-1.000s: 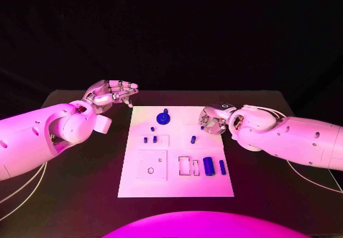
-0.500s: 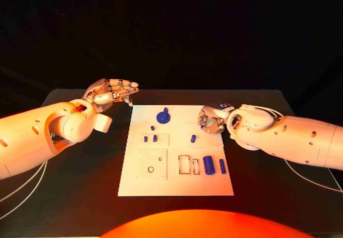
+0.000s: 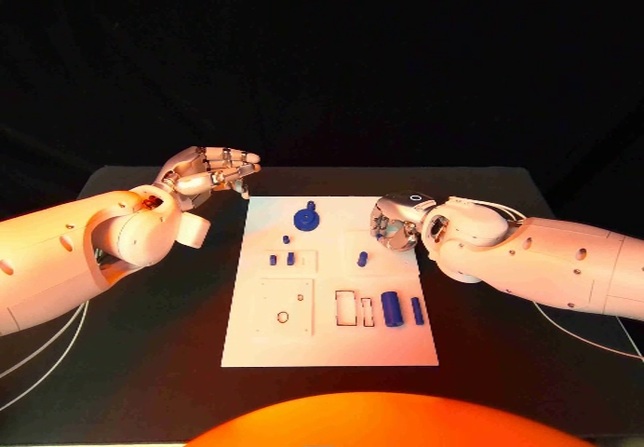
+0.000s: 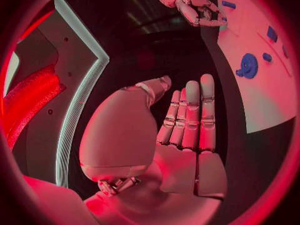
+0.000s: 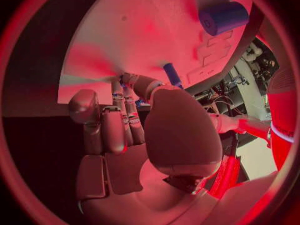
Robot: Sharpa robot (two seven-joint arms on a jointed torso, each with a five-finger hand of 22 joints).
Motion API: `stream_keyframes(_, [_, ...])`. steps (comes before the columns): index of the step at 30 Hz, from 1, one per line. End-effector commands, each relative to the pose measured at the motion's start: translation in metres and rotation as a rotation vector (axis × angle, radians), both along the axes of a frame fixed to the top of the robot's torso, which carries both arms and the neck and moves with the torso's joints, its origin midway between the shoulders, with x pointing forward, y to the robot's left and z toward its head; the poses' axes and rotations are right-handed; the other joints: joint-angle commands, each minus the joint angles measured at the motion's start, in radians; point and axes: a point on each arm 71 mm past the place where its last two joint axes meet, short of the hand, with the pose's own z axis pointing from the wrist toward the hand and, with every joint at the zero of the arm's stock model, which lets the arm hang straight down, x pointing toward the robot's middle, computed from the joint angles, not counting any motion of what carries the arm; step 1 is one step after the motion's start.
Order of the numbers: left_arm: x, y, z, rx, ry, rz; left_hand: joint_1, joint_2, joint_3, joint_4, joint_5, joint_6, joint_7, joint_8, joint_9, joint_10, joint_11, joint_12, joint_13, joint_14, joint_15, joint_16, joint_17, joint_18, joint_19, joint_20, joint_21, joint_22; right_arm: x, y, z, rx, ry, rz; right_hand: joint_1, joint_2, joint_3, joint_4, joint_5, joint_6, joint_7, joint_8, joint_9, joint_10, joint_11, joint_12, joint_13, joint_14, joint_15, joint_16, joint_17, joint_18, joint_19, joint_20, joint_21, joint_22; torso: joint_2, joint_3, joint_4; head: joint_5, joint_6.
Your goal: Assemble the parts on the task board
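Black tabletop (image 3: 161,326) carries the white rectangular task board (image 3: 269,349) with small blue parts (image 3: 391,310). My left hand (image 3: 208,172) hovers beyond its far-left corner, fingers half-curled, holding nothing. My right hand (image 3: 397,223) sits over its right edge, fingers curled inward; whether they hold anything, I cannot tell.

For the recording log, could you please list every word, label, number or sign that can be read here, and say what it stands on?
None: no readable text stands on anything in these views.
Task board: outlined recesses, no lettering.
Blue parts, such as the round one and the cylinder: no marks seen.
Right hand: a small dark ring near the wrist, not a readable sign.
Left hand: no marking.
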Motion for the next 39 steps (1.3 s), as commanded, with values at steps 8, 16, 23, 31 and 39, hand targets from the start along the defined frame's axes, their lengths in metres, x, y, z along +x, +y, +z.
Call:
stream_keyframes(8, [0.0, -0.002, 0.003, 0.002, -0.025, 0.007, 0.012, 0.005, -0.008, -0.007, 0.001, -0.009, 0.0, -0.002, -0.004, -0.022, 0.002, -0.006, -0.007, -0.006, -0.002, -0.008, -0.005, 0.007, 0.004, 0.003, -0.007, -0.004, -0.005, -0.004, -0.007, -0.033, -0.053, -0.042, 0.008, 0.015, 0.028, -0.013, 0.003, 0.011, -0.005, 0.01, 0.015, 0.057, -0.042, 0.0, 0.028, 0.037, -0.011, 0.01, 0.004, -0.009, 0.002, -0.008, 0.022, 0.024, 0.0, 0.0012, -0.0003, -0.004, -0.002])
stream_keyframes(16, [0.0, -0.002, 0.003, 0.002, -0.026, 0.009, 0.013, 0.006, -0.01, -0.007, 0.001, -0.009, 0.001, -0.002, -0.005, -0.026, 0.003, -0.007, -0.009, -0.006, -0.001, -0.009, -0.006, 0.007, 0.004, 0.003, -0.008, -0.005, -0.007, -0.004, -0.002, 0.003, -0.081, -0.045, 0.003, 0.012, 0.035, -0.02, 0.003, 0.014, -0.006, 0.013, 0.021, 0.062, -0.043, -0.001, 0.031, 0.037, -0.012, 0.013, 0.006, -0.01, 0.002, -0.009, 0.03, 0.033, 0.0, 0.0012, -0.0008, -0.005, -0.001])
stream_keyframes(23, [0.001, -0.001, 0.002, 0.006, -0.021, 0.013, 0.014, 0.006, -0.011, -0.007, 0.001, -0.009, 0.001, -0.002, -0.005, -0.03, 0.004, -0.008, -0.01, -0.007, -0.001, -0.01, -0.007, 0.007, 0.004, 0.004, -0.009, -0.005, -0.009, -0.004, 0.011, 0.062, -0.114, -0.048, 0.001, 0.01, 0.038, -0.021, 0.002, 0.015, -0.007, 0.014, 0.024, 0.065, -0.044, -0.001, 0.032, 0.037, -0.012, 0.016, 0.01, -0.011, 0.004, -0.009, 0.036, 0.039, -0.001, 0.0007, -0.0005, -0.003, 0.001])
stream_keyframes(31, [0.002, -0.001, 0.001, 0.009, -0.015, 0.012, 0.018, 0.007, -0.013, -0.009, 0.001, -0.013, 0.003, -0.003, -0.006, -0.035, 0.005, -0.008, -0.011, -0.009, 0.0, -0.012, -0.008, 0.007, 0.004, 0.004, -0.01, -0.006, -0.01, -0.009, 0.024, 0.123, -0.129, -0.063, 0.001, 0.011, 0.04, -0.023, 0.003, 0.015, -0.007, 0.014, 0.025, 0.066, -0.044, -0.002, 0.032, 0.038, -0.013, 0.019, 0.016, -0.011, 0.004, -0.01, 0.037, 0.04, -0.001, -0.0007, -0.0005, -0.001, 0.003])
stream_keyframes(39, [0.002, 0.0, 0.001, 0.011, -0.014, 0.014, 0.02, 0.007, -0.014, -0.011, 0.002, -0.014, 0.003, -0.003, -0.007, -0.039, 0.006, -0.008, -0.012, -0.01, 0.001, -0.013, -0.009, 0.007, 0.004, 0.004, -0.011, -0.006, -0.02, -0.004, 0.037, 0.177, -0.122, -0.048, 0.0, 0.009, 0.04, -0.024, 0.002, 0.015, -0.007, 0.014, 0.026, 0.067, -0.044, -0.002, 0.033, 0.039, -0.013, 0.02, 0.018, -0.012, 0.004, -0.01, 0.039, 0.043, -0.001, 0.0003, -0.0011, 0.007, 0.003])
